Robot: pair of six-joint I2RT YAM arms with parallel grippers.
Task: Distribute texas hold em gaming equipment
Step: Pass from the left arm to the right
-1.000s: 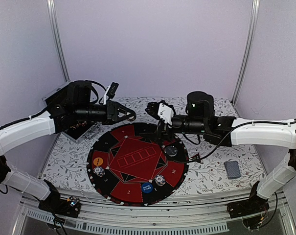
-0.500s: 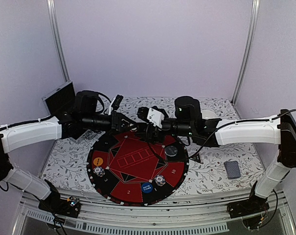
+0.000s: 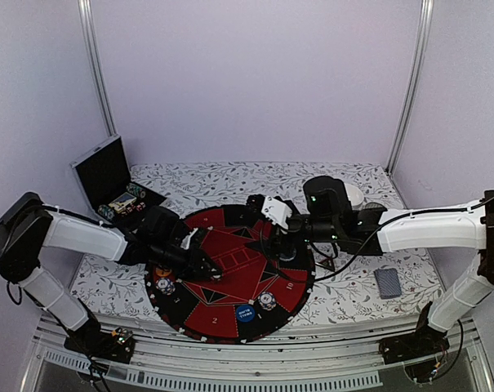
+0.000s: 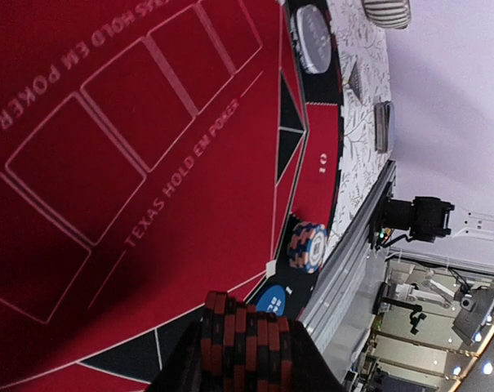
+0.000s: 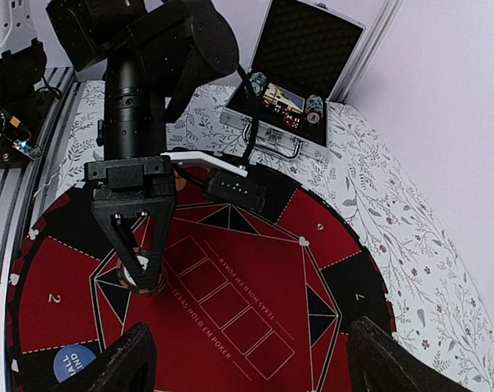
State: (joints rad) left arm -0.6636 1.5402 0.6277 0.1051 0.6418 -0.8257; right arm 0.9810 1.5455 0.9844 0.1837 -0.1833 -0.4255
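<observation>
My left gripper (image 3: 199, 263) is shut on a stack of red-black poker chips (image 4: 247, 343) and holds it low over the near-left part of the round red-black poker mat (image 3: 230, 282). The right wrist view shows those fingers (image 5: 120, 237) clamped on the stack (image 5: 140, 276). My right gripper (image 3: 265, 237) is open and empty above the mat's centre; its fingertips (image 5: 124, 359) frame the printed card boxes. A blue disc button (image 3: 245, 311) and two chip stacks (image 3: 267, 300) (image 3: 165, 286) sit on the mat's near rim. A grey-blue card deck (image 3: 387, 282) lies at the right.
An open silver case (image 3: 116, 192) with more chips stands at the back left. A white bowl (image 3: 350, 194) sits behind the right arm. A small triangle marker (image 3: 325, 263) lies by the mat's right edge. A ribbed grey cup (image 4: 385, 10) shows in the left wrist view.
My left arm has swung down from higher up to the mat's near-left part, carrying the chip stack. My right gripper has moved lower over the mat.
</observation>
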